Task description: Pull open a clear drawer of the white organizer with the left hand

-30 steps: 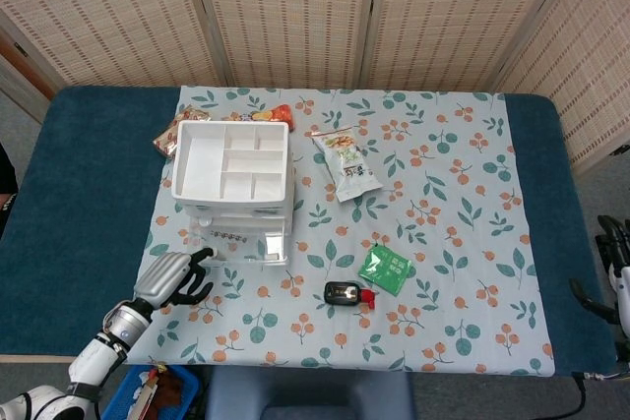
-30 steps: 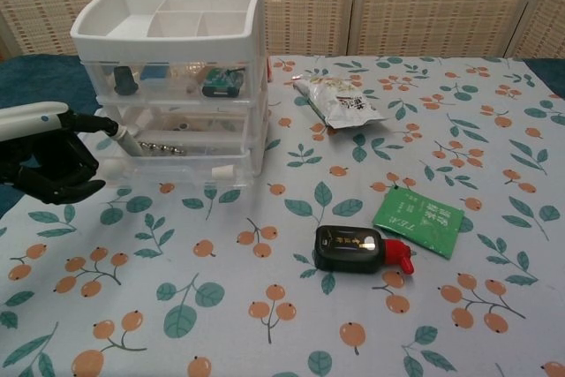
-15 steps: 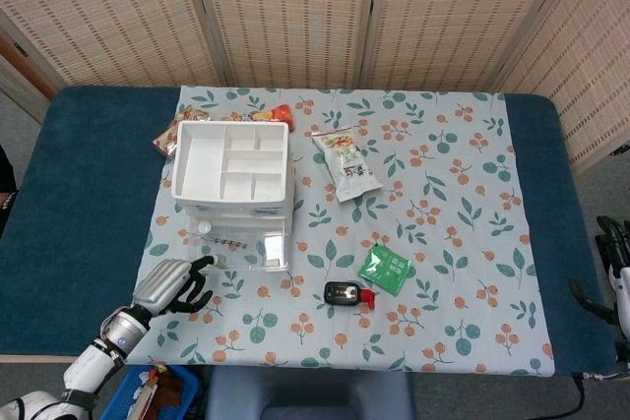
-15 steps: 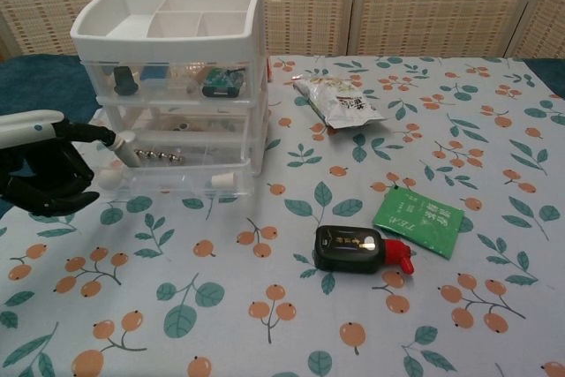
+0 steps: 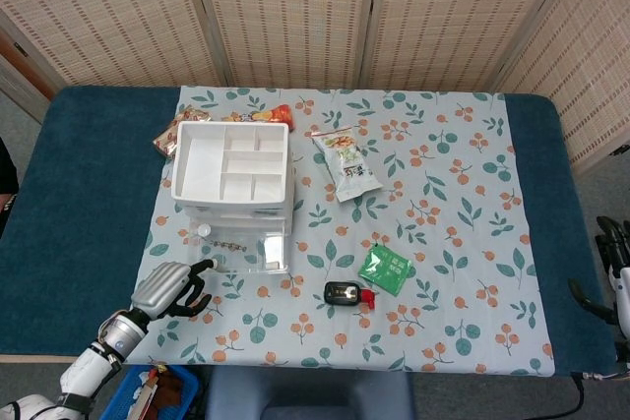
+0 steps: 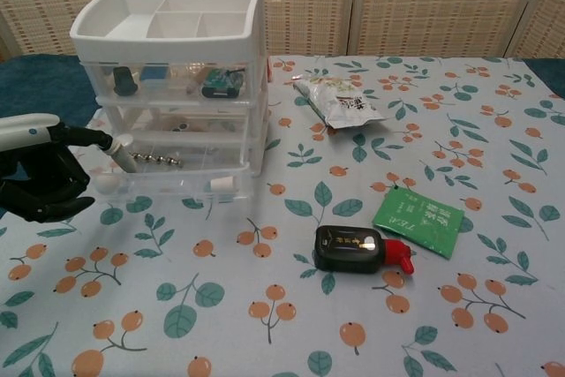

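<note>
Pulled farther out, bottom drawer (image 6: 172, 174) touches left robot hand (image 6: 42, 179).

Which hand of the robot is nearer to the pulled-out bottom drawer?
Left. The left hand is at the bottom drawer, one finger touching its front corner. The right hand is far off, beyond the table's right edge.

Your left hand (image 6: 40, 178) is cut off by the left edge of the chest view, so you cannot see its wrist or palm there. Whether its fingertip (image 6: 104, 141) touches the drawer knob (image 6: 118, 144) cannot be told. Your right hand (image 5: 612, 272) shows only as dark parts at the right edge of the head view; its finger position is unreadable. The small items (image 6: 157, 161) inside the open drawer (image 6: 177, 178) are too small to identify. A snack packet (image 5: 169, 132) lies partly hidden behind the organizer (image 5: 231, 169).
</note>
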